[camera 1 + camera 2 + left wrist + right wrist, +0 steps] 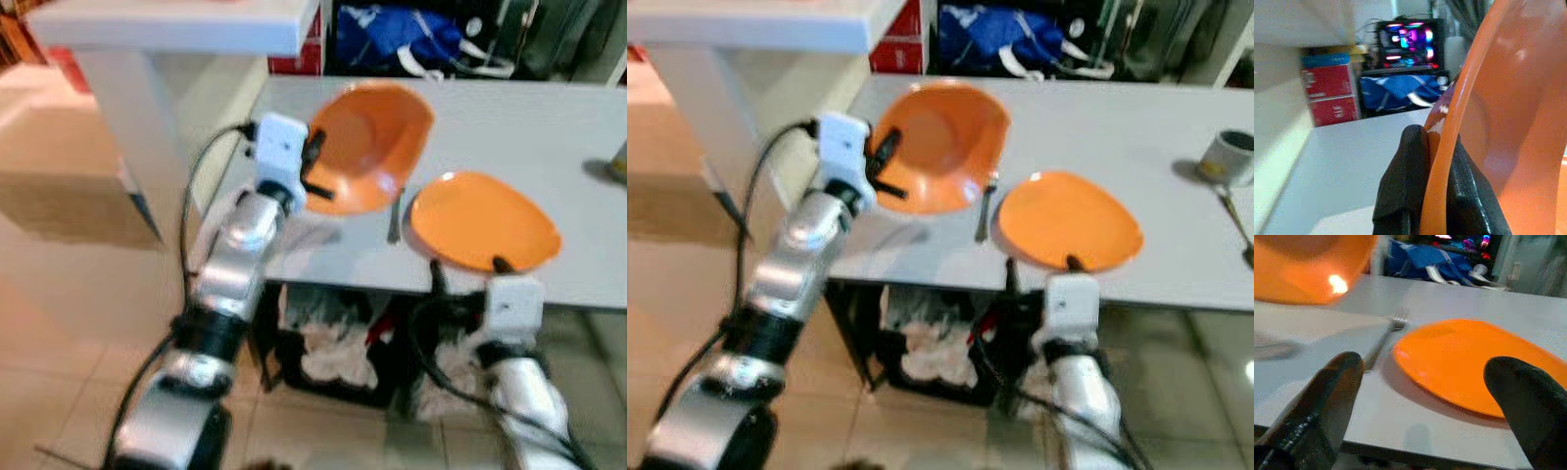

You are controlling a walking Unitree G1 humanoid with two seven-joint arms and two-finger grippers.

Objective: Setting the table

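Left eye view recorded the left hand (315, 168) raised over the counter (509, 117), gripping an orange bowl (377, 137) by its near rim, tilted, beside a flat orange plate (485, 220) with a fork (395, 213) between them. Left wrist view showed both fingers (1400, 196) pinching that thin rim; judged stiff, light and slippery, best held at the edge. Right wrist view showed the right hand (1425, 401) open before the plate.
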